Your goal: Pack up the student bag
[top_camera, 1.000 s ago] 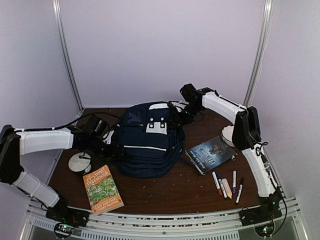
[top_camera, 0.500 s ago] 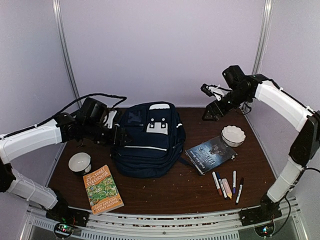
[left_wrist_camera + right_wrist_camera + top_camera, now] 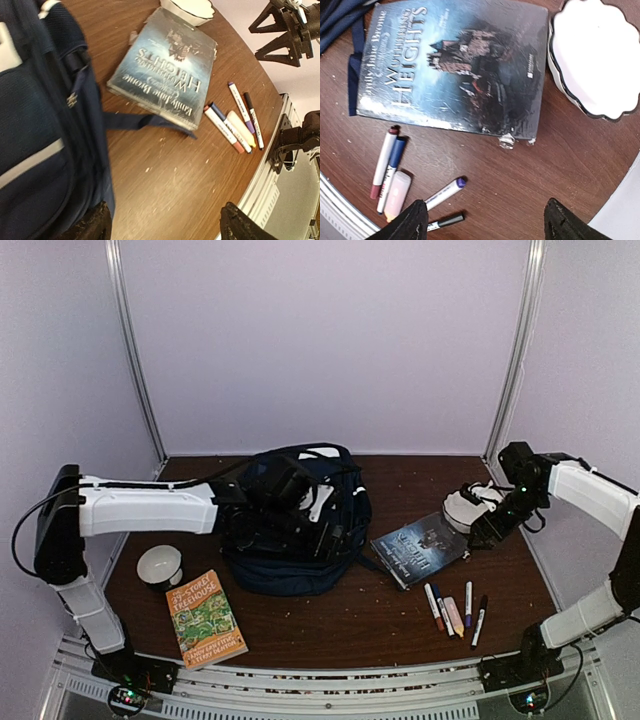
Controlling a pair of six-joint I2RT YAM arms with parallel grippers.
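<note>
The student bag (image 3: 290, 568), a large navy backpack, lies at the table's middle and fills the left of the left wrist view (image 3: 35, 125). My left arm reaches across its top. My left gripper (image 3: 328, 533) hangs open over the bag's right side, and nothing is between its jaws (image 3: 165, 227). My right gripper (image 3: 486, 532) hovers open above the table, between the dark "Wuthering Heights" book (image 3: 420, 548) and the scalloped white bowl (image 3: 462, 505). Only bare wood and markers lie below its jaws (image 3: 487, 225). The bag's opening is hidden.
Several markers (image 3: 455, 612) lie at the front right, also seen in the right wrist view (image 3: 395, 170). A "Treehouse" book (image 3: 205, 618) and a round white bowl (image 3: 160, 565) sit at the front left. A bag strap (image 3: 145, 121) trails toward the dark book (image 3: 165, 60).
My left arm has swung right, from the bag's left side to across its top. My right arm rose from the bag, then came down beside the dark book and scalloped bowl. Both grippers stayed open.
</note>
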